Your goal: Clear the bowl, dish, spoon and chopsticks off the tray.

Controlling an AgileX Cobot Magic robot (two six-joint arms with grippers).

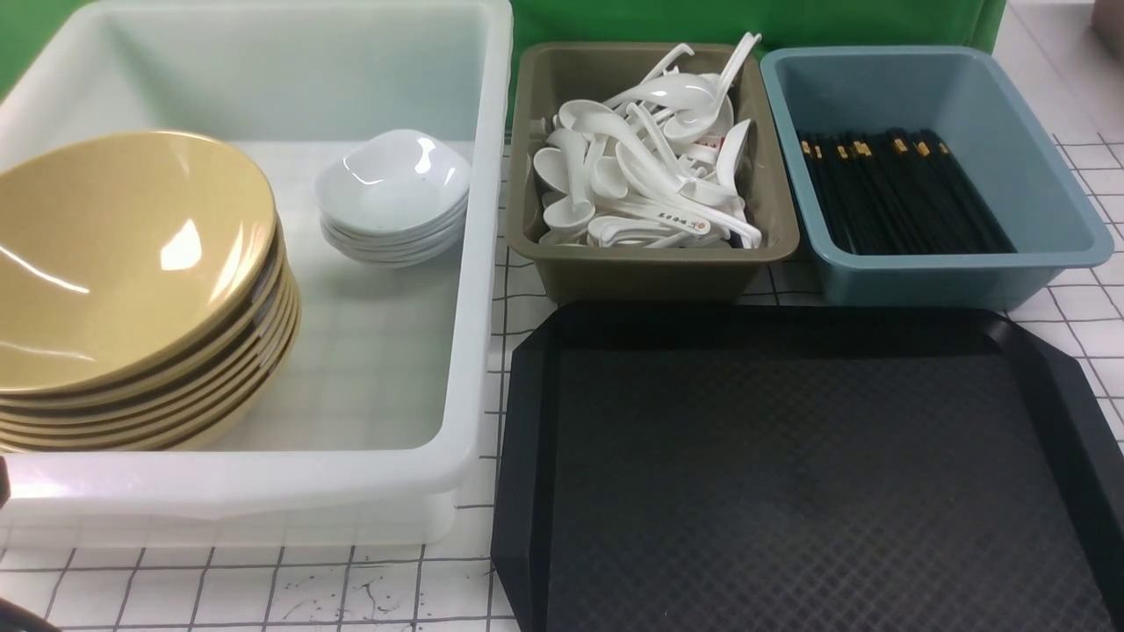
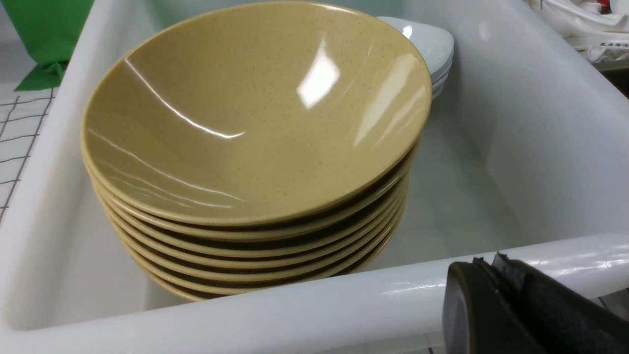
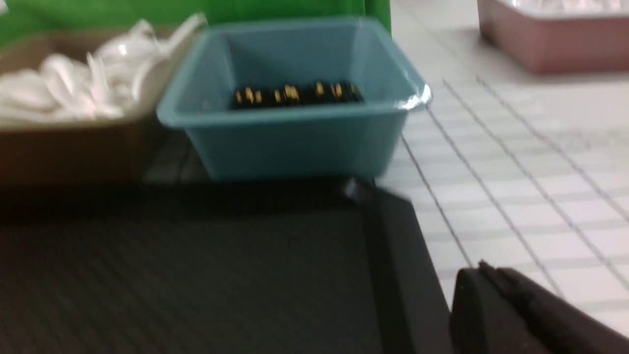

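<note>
The black tray (image 1: pixel 790 474) lies bare, nothing on it. Several mustard-yellow bowls (image 1: pixel 114 254) are stacked in the white tub (image 1: pixel 479 263), beside a stack of small white dishes (image 1: pixel 392 180). White spoons (image 1: pixel 650 167) fill the olive bin (image 1: pixel 650 272). Black chopsticks (image 1: pixel 904 189) lie in the blue bin (image 1: pixel 931 276). My left gripper (image 2: pixel 486 263) is shut and empty, just outside the tub's near rim (image 2: pixel 295 305), close to the bowl stack (image 2: pixel 255 118). My right gripper (image 3: pixel 484 268) is shut and empty, hovering off the tray's near right side. Only a sliver of my left gripper shows in the front view.
The table is white with a dark grid (image 1: pixel 263 588). A green backdrop (image 1: pixel 755 17) hangs behind the bins. In the right wrist view a pinkish-brown container (image 3: pixel 550 34) stands farther right on the table, beyond the blue bin (image 3: pixel 295 132).
</note>
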